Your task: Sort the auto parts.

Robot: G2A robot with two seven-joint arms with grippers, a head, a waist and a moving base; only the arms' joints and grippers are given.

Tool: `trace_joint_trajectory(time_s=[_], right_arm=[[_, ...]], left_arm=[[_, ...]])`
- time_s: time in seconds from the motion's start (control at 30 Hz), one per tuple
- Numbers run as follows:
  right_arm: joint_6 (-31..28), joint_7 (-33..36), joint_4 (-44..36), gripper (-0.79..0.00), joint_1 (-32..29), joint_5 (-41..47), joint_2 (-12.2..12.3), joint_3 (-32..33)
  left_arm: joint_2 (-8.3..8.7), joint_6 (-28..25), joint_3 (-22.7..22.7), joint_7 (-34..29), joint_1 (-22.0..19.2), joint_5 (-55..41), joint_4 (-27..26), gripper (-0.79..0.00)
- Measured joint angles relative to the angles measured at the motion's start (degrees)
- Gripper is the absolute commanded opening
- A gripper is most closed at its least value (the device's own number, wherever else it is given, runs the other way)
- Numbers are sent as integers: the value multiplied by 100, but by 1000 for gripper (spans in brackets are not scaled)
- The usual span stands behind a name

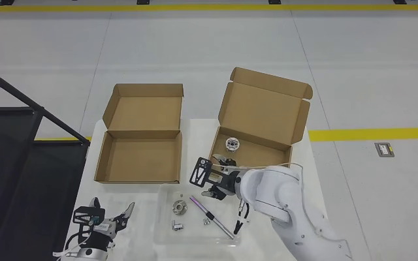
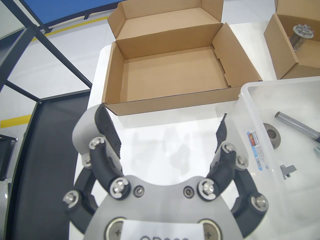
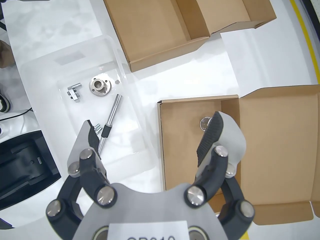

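Pale grey floor (image 1: 196, 52) with a yellow line (image 1: 366, 134) surrounds a white surface (image 1: 140, 192), and a black rack (image 1: 39, 169) stands hard against the surface's left edge. Two open cardboard boxes sit along the far side with their lids tipped back. The left box (image 1: 137, 160) is close to the left edge. The right box (image 1: 261, 150) is close to the right edge. A narrow strip of bare surface runs between them.

A clear tray (image 1: 189, 231) lies near the front edge, just in front of that strip. There is open surface to its left, in front of the left box. The left gripper (image 2: 162, 116) hangs there beside the tray's wall, fingers wide apart and holding nothing. The right gripper (image 3: 152, 118) hangs above the gap between the tray and the right box's near wall. Its fingers are also spread and hold nothing.

In the tray lie a round metal flange (image 1: 178, 207) with a centre bore, a small angular bracket (image 1: 176, 225), a long shiny rod (image 1: 210, 214) with a dark collar, and two little bolts (image 1: 206, 222) beside the rod. A round metal part (image 1: 232, 143) stands in the right box near its left wall.
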Motion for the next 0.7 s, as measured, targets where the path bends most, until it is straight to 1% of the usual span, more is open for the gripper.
trace_joint_trajectory(time_s=[0.13,0.23,0.4,0.53,0.6,0.7], right_arm=[[5,-9,3,0,-25,-37,3,-25],[65,226,-55,0,-116,-422,-3,-332],[485,1045,-328,0,-279,-1088,-76,-1109],[864,1427,-388,0,-434,-1459,-144,-1587],[1137,1497,-305,0,-461,-1626,-204,-1815],[1485,1328,-6,0,-463,-1664,-283,-1971]], left_arm=[[0,0,0,0,0,0,0,0],[0,0,0,0,0,0,0,0],[0,0,0,0,0,0,0,0],[0,0,0,0,0,0,0,0],[0,0,0,0,0,0,0,0],[0,0,0,0,0,0,0,0]])
